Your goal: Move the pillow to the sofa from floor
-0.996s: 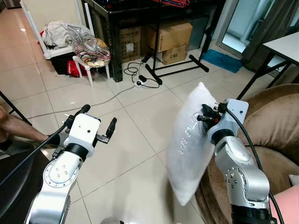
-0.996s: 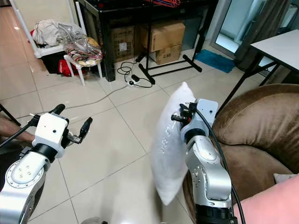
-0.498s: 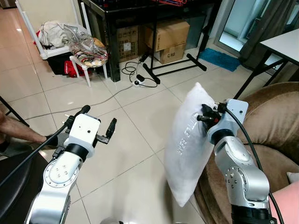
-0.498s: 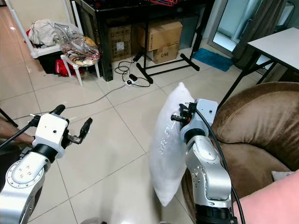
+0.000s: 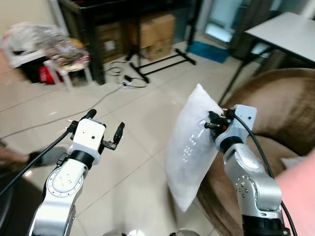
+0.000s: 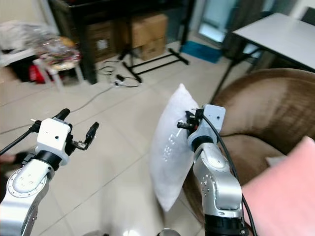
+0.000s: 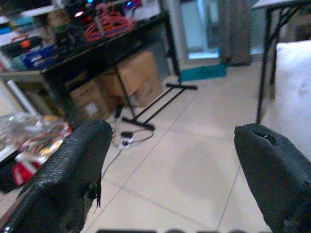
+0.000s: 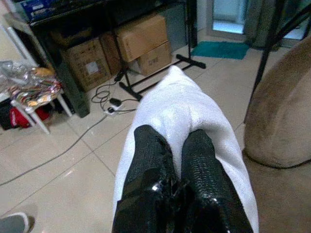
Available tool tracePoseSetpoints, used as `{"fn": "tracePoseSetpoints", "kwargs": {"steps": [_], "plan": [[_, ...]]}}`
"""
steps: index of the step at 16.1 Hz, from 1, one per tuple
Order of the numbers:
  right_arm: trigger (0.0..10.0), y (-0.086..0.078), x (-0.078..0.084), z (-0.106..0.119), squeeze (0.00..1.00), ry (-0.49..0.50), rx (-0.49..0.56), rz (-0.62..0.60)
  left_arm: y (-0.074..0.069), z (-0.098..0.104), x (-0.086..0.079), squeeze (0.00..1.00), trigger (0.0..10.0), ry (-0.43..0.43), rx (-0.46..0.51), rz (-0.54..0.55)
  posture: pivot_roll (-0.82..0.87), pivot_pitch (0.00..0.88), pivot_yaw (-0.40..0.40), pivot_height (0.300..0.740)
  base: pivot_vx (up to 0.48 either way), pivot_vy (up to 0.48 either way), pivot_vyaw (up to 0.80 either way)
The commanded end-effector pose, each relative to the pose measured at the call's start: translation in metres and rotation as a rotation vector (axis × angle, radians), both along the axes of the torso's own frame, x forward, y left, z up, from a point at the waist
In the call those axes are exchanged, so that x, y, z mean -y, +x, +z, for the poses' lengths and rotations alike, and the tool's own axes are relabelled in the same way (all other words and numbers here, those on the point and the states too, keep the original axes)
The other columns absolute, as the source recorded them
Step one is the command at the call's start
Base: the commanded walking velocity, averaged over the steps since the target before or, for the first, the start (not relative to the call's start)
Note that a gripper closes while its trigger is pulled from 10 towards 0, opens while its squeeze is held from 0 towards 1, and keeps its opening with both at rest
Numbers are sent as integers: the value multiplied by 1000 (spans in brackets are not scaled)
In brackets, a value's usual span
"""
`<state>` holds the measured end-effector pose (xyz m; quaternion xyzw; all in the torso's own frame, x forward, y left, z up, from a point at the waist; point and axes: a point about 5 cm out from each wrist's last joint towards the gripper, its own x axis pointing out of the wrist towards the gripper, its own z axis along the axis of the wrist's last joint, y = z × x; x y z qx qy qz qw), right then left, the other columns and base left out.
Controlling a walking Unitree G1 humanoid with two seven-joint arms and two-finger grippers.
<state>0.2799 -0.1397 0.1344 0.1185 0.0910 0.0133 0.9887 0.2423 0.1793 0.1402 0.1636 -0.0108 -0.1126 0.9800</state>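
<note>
I've got the pillow (image 5: 189, 147) off the floor, hanging on edge from my right gripper (image 8: 171, 145), whose fingers are pinched tight on its upper edge. The brown sofa (image 5: 290, 113) sits just to the right of that gripper, its seat below. My left gripper (image 5: 104, 129) hovers over the tiles (image 5: 133, 123) with fingers spread wide, holding nothing.

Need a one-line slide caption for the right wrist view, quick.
Right gripper pinches the white pillow aloft over the tiled floor, brown sofa alongside.
</note>
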Motion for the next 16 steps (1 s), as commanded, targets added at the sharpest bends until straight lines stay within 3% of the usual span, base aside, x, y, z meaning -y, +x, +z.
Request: {"fn": "tracePoseSetpoints", "kwargs": {"steps": [1, 7, 16], "plan": [[10000, 1, 0, 11, 0, 4, 47, 10, 2, 5, 0, 188, 10000, -5, 18, -9, 7, 0, -64, 740, 352, 0, -781], [10000, 2, -2, 11, 0, -2, 54, 26, 1, 4, -1, 188, 10000, -2, 16, -8, 12, 0, -68, 740, 325, 0, -767], [10000, 11, -6, 20, 0, -23, 105, 84, 1, 5, -2, 192, 10000, 6, 12, -12, 25, 0, -71, 740, 265, 0, 0]]}}
